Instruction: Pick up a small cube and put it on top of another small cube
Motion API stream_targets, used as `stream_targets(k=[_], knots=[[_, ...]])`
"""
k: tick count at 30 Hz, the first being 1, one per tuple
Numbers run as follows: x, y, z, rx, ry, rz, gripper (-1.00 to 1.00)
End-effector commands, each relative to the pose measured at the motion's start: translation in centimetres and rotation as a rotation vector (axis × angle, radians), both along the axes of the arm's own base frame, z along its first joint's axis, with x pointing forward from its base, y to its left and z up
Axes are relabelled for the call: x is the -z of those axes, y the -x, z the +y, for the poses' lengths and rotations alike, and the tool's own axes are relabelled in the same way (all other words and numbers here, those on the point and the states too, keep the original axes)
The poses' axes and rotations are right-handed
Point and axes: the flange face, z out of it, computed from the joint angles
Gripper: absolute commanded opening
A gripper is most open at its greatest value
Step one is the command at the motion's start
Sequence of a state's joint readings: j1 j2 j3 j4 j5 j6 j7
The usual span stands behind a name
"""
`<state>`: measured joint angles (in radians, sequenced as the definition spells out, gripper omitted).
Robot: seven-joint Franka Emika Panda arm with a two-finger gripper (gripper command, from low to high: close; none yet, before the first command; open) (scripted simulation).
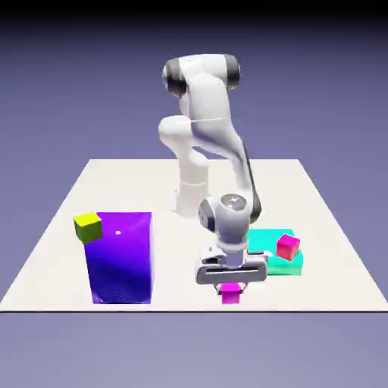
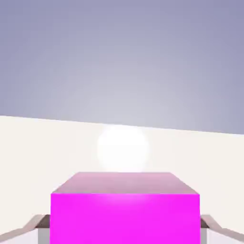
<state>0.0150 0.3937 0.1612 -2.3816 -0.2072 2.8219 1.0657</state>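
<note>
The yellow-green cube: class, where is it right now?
In the exterior view, the yellow-green cube sits at the left, by the top far-left corner of the large purple block, far from the gripper and its magenta cube.

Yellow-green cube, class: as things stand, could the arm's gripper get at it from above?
Probably yes. The yellow-green cube has nothing over it, though it sits by the purple block, and the gripper is occupied around the magenta cube.

The white, jointed Franka arm [image 1: 208, 144] folds down from its base at twelve o'clock toward six o'clock, wrist vertical. Its grey two-finger gripper [image 1: 230, 288] points straight down, fingertips [image 2: 35, 228] closed against a small magenta cube [image 2: 125, 209] between them.
</note>
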Motion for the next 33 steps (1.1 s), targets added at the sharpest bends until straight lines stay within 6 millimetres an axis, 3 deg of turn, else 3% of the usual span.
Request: stream_targets(k=[1,3,8,15,22,27,33], knots=[[-1.3,0.1,0.0,0.000,0.000,0.000,-1.00],[-2.9,-0.2,0.0,0.032,0.002,0.009,-1.00],[-1.8,-3.5,0.6,0.286,0.012,0.072,-1.00],[-2.4,-8.6,-4.1,0.685,0.032,0.098,-1.00],[-5.4,-13.2,-8.0,1.039,0.028,0.072,-1.00],[-10.1,-14.5,-19.4,1.296,-0.008,0.006,-1.00],[-17.1,-13.0,-32.3,1.581,-0.069,-0.097,-1.00]])
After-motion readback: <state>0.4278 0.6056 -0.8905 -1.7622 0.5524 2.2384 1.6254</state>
